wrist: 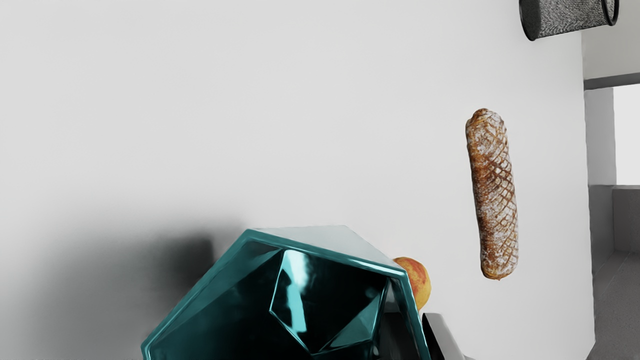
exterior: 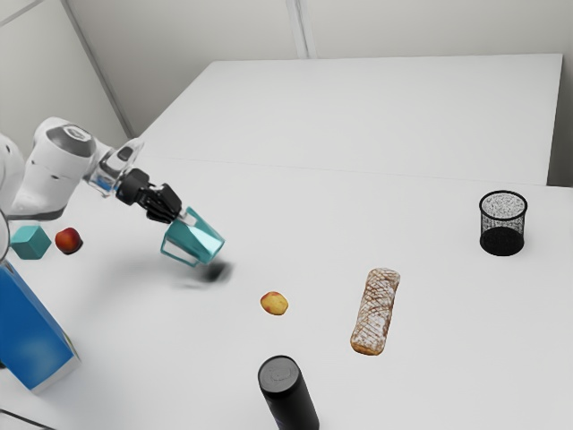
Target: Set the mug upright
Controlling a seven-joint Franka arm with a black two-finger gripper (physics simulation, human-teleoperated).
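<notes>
Exterior view: gripper [exterior: 182, 217] holding the mug [exterior: 197, 240] by its wall between both fingers, tilted and raised, near the yellow fruit [exterior: 274, 303]. Risk: release at this tilt could topple it.

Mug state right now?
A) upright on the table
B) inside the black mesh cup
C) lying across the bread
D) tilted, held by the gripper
D: the exterior view shows the mug leaning at the gripper, and the wrist view shows the fingers on either side of its wall.
</notes>
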